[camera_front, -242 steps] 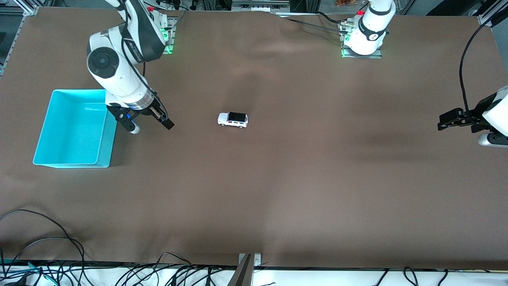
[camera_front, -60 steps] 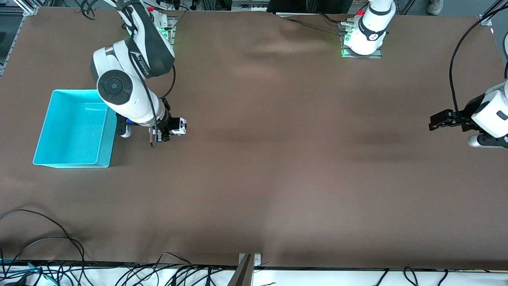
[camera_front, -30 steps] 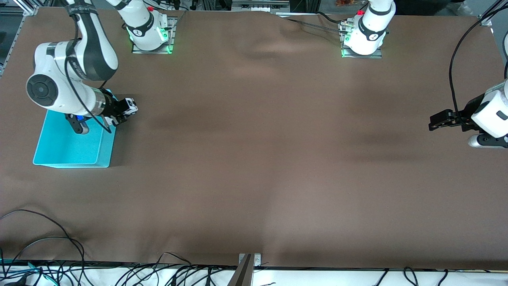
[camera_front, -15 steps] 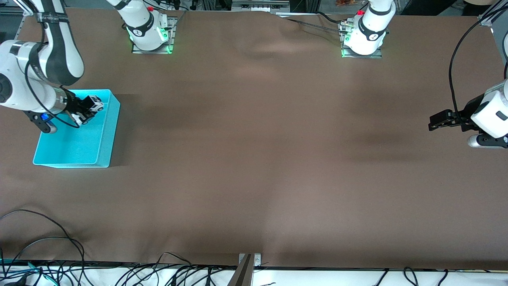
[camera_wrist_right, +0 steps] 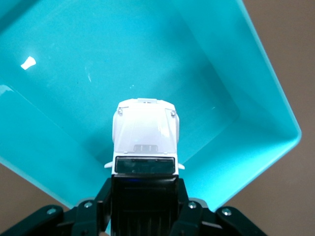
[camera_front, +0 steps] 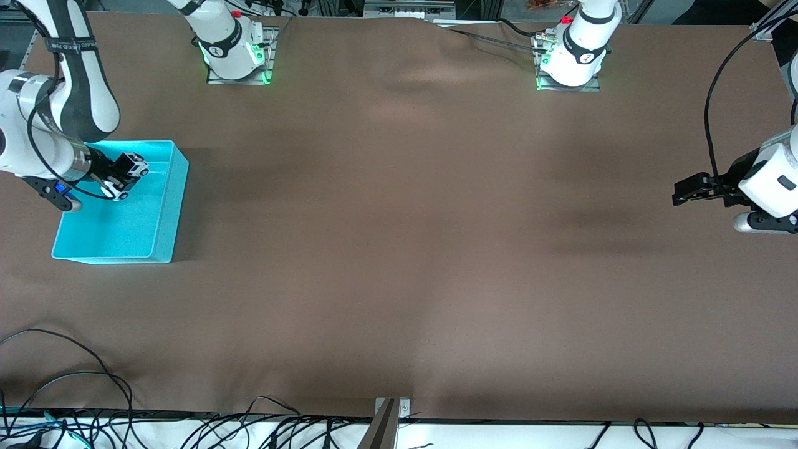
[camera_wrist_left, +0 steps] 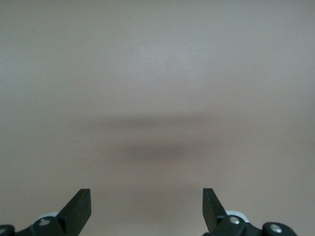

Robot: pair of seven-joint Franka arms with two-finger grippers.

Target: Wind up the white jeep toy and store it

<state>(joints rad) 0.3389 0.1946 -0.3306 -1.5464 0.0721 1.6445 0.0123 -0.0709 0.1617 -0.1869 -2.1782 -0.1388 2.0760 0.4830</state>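
Jeep held over the bin

Jeep and bin are found at the right arm's end of the table (camera_front: 399, 249), which is covered in brown cloth. The white jeep toy (camera_front: 126, 172) is clamped in the right pincer (camera_front: 118, 176) and is carried in the air above the open cyan bin (camera_front: 163, 249). In the right wrist view the white jeep toy (camera_wrist_right: 145, 140) is seen with its bonnet pointing away from the pincer, the black roof being gripped from both sides between the dark fingers (camera_wrist_right: 96, 209); the teal floor and walls of the bin (camera_wrist_right: 266, 98) fill the background beneath it. Contact with the bin floor cannot be made out, and the toy appears to be clear of it.

The left pincer (camera_front: 682, 190) is kept waiting above bare cloth at the left arm's end of the table, well apart from the bin. Its fingers (camera_wrist_left: 78, 209) are spread wide, and nothing is held between them.
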